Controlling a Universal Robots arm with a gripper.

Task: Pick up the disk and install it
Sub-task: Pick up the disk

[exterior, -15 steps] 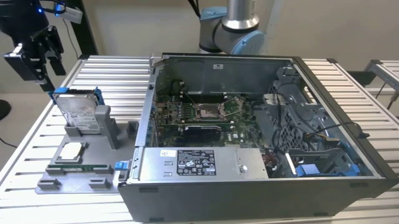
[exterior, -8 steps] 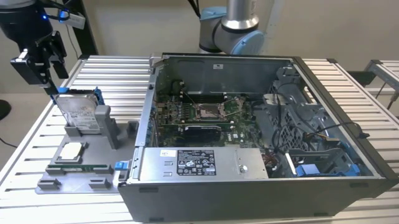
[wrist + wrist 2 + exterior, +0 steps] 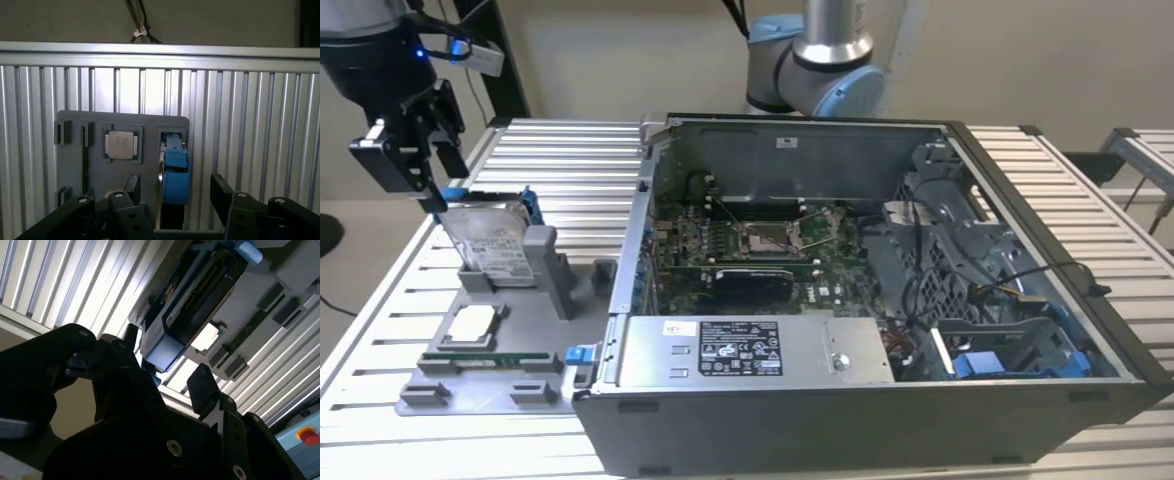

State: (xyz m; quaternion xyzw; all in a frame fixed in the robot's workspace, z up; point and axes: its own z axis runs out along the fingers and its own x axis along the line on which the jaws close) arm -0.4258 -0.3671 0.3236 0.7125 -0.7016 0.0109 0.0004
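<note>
Centring matters: the gripper (image 3: 176, 190), fingers (image 3: 221, 187) spread and empty, hangs above the disk (image 3: 494, 240) standing on edge in the grey tray (image 3: 480, 392), so both should straddle its blue carrier (image 3: 176, 162) evenly.

My black pincer (image 3: 420, 172); the silver-grey disk (image 3: 496, 238), white label, bright blue frame (vivid on my screens); a grey tray (image 3: 470, 386); the bench (image 3: 560, 160) ribbed in pale silver stripes; a green board (image 3: 720, 235) inside the dark grey case (image 3: 854, 415).
</note>
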